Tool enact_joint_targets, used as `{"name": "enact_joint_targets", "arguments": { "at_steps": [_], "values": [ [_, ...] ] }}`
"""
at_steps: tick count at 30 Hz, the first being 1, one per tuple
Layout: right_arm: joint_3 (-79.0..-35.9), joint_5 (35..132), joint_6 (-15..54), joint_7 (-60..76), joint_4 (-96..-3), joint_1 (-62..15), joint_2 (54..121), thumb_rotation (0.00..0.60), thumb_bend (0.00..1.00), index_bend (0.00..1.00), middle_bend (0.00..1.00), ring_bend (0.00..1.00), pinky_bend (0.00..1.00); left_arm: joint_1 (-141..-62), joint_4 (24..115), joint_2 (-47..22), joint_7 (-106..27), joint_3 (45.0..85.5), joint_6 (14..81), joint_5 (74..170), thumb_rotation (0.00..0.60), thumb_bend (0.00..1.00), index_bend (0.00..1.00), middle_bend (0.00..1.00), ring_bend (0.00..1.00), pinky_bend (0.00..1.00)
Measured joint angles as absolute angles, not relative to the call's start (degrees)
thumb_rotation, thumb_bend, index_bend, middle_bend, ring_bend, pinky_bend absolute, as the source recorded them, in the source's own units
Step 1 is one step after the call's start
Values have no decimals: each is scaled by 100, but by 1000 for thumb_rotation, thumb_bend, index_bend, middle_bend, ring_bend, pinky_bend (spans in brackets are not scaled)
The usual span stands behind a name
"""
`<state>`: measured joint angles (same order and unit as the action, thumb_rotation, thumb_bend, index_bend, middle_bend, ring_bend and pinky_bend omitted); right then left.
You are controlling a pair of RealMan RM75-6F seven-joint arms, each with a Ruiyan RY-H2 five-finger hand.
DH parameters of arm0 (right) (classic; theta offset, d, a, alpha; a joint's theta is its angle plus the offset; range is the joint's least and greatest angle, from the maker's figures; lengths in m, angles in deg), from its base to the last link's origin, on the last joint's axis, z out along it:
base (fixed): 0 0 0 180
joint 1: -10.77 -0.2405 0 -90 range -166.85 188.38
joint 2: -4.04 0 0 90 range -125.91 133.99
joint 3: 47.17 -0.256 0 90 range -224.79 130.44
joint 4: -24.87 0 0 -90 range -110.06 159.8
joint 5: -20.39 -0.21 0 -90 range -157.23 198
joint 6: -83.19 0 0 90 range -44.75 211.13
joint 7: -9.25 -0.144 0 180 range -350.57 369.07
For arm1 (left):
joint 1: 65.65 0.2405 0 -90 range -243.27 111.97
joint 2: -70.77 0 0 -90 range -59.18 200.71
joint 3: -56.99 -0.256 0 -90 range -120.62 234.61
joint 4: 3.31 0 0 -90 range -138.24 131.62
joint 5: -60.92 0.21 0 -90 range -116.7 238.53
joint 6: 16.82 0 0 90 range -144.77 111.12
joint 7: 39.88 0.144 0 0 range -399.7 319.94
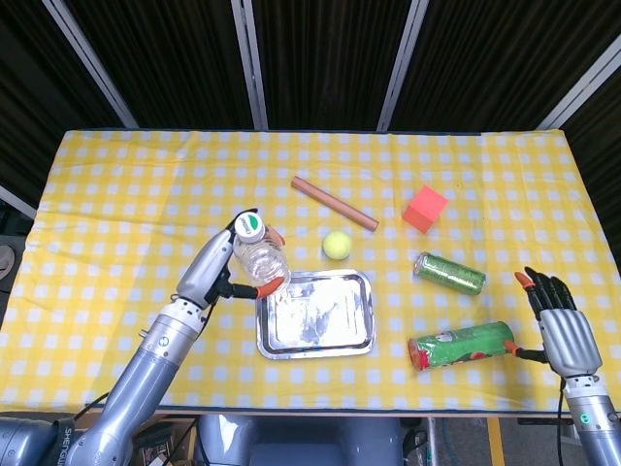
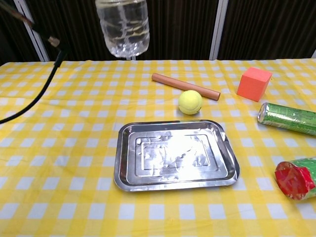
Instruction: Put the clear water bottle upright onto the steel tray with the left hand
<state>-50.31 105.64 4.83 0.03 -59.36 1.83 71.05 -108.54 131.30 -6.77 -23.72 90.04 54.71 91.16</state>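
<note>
The left hand [image 1: 228, 267] is wrapped tight around the clear water bottle [image 1: 256, 258] and holds it up in the air, just left of the steel tray [image 1: 316, 313] and above its left edge. The bottle stands almost straight, white cap on top, with a little water low inside.

It could go wrong if the bottle comes down on the tray's raised rim. Then it could tip and roll away. The water could slosh and make it wobble too.

The right hand [image 1: 561, 325] is far right, fingers apart, holding nothing.
</note>
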Motion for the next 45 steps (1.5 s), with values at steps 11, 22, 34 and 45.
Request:
{"name": "enact_joint_targets", "arguments": {
  "at_steps": [11, 22, 34, 45],
  "values": [
    [-5032, 10570, 491, -48, -5950, 180, 7084, 600, 49, 9, 0, 0, 0, -10130, 12124, -316, -3449, 7951, 4472, 10194, 600, 497, 581, 471, 39, 37],
    [-5060, 10566, 429, -193, -5942, 204, 7031, 600, 49, 9, 0, 0, 0, -9928, 11013, -546, -4415, 7603, 3882, 10832, 600, 497, 574, 451, 34, 37],
    [-5049, 10591, 437, -247, -5932, 200, 7022, 600, 50, 10, 0, 0, 0, -10359, 12183, -391, -3768, 8094, 4411, 10644, 600, 496, 577, 460, 34, 37],
    [-5033, 10621, 427, -205, -5959, 199, 7030, 600, 50, 10, 0, 0, 0, -11014, 13167, 155, -3454, 9085, 4805, 10011, 600, 490, 577, 461, 34, 37]
  ]
}}
